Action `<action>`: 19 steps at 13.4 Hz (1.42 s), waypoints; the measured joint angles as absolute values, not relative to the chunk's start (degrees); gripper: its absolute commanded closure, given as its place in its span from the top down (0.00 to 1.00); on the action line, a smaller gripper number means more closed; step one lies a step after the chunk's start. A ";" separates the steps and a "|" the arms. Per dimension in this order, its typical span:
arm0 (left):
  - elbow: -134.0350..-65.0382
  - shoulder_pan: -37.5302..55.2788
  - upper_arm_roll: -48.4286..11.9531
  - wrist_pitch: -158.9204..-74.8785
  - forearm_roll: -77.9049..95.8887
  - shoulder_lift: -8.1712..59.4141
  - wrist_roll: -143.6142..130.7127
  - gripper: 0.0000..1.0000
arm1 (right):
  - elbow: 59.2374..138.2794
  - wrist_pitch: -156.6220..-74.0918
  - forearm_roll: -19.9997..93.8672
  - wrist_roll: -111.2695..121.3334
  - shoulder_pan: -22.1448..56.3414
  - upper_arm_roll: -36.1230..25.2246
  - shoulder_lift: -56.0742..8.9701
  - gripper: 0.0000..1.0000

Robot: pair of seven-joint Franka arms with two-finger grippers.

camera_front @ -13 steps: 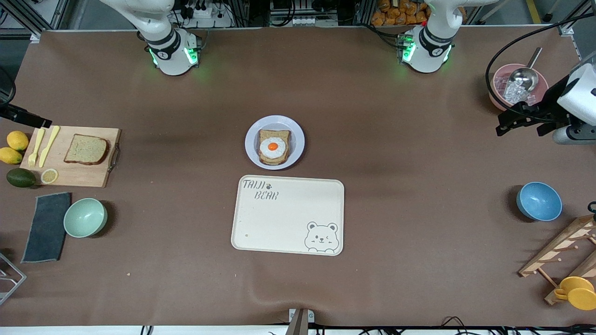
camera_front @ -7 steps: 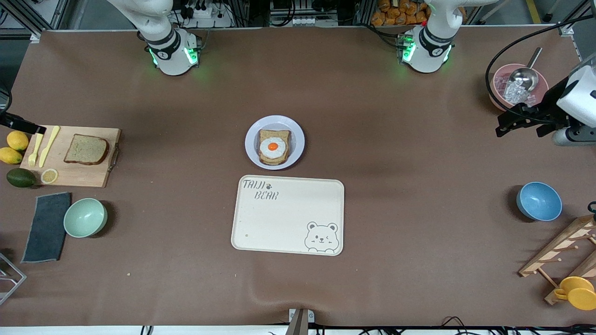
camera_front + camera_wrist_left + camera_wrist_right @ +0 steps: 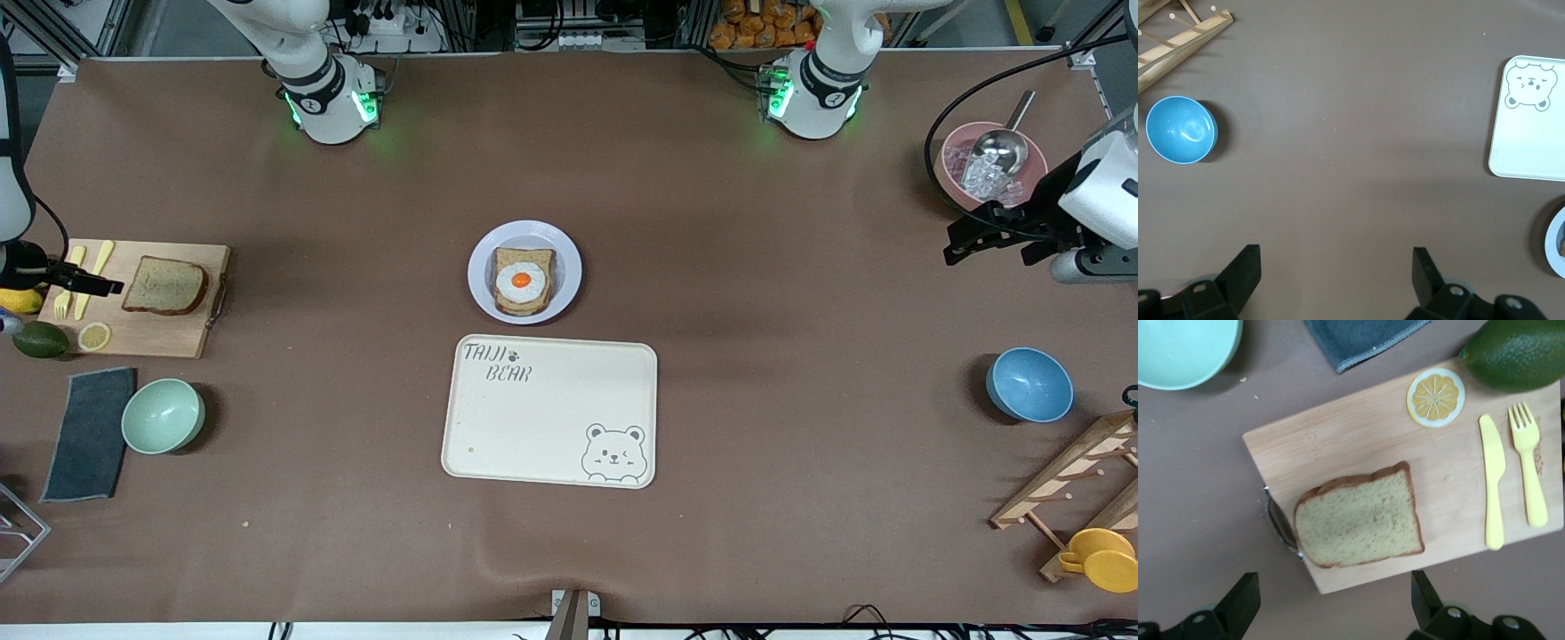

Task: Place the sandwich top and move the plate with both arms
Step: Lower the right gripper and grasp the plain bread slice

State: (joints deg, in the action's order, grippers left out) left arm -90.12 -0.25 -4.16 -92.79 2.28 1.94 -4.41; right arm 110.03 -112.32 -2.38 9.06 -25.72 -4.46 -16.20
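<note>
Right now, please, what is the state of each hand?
Left hand: open, holding nothing, over bare table.
Right hand: open, holding nothing, over the cutting board by the sandwich top.

On the bench: two bread slices, the plain sandwich top (image 3: 164, 285) and one bearing a fried egg (image 3: 522, 281); one plate (image 3: 569, 267); one tray (image 3: 549, 411); three bowls, mint (image 3: 163, 415), blue (image 3: 1029, 384) and pink (image 3: 953, 182); one cutting board (image 3: 147, 333); one avocado (image 3: 39, 340); one cloth (image 3: 89, 434).
</note>
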 measured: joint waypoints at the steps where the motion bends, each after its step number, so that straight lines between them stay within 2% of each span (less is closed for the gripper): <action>1: -90.10 -0.26 -4.16 -92.79 2.28 1.94 -4.41 1.00 | 110.78 -114.39 -2.38 11.30 -26.44 -4.46 -16.58 1.00; 9: -90.01 -0.26 -4.16 -92.78 2.28 1.91 -4.41 1.00 | 119.33 -127.36 -2.38 21.38 -30.85 -4.47 -17.84 1.00; 19: -89.85 0.00 -4.28 -93.07 4.29 1.91 -4.45 1.00 | 119.72 -130.27 3.85 35.74 -34.32 -4.43 -23.13 1.00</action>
